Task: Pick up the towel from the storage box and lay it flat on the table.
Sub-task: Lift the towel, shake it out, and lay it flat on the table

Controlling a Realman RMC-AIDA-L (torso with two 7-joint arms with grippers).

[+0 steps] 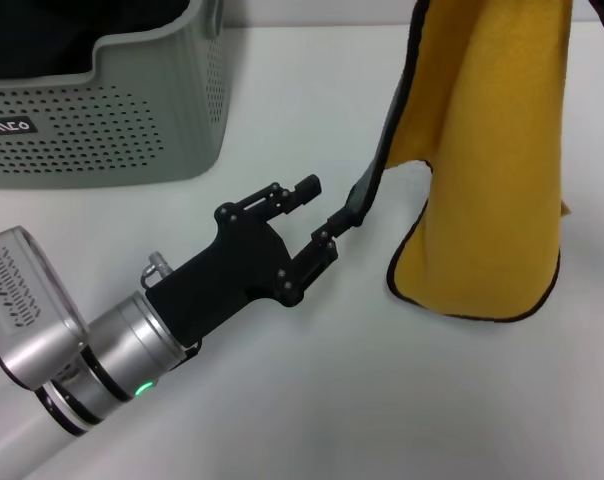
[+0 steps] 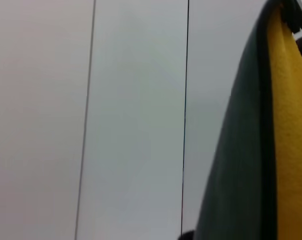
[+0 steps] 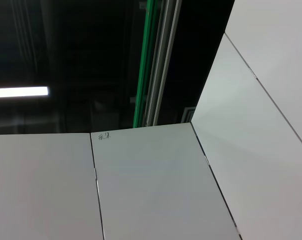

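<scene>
The storage box carries a small black label with white letters on the wall that faces the robot; only the end of the word shows, and it cannot be read with certainty. In the right wrist view a short handwritten mark sits near the top corner of a pale wall panel, too small to make out. The towel hangs well to the right of the storage box, its top out of the head view, yellow-orange face toward the camera and black stitched edging around it; its lower fold is at or just above the white table, and contact cannot be told. A narrow dark green-grey corner of the towel trails down toward the left gripper. That gripper lies low over the table, below and to the right of the storage box, with its fingers spread apart; the tip of the lower finger touches the trailing corner, but nothing is clamped. The left wrist view shows the green-grey face and yellow face of the towel close by. The right gripper is partly in sight at the top right of that view, at the towel's top.
</scene>
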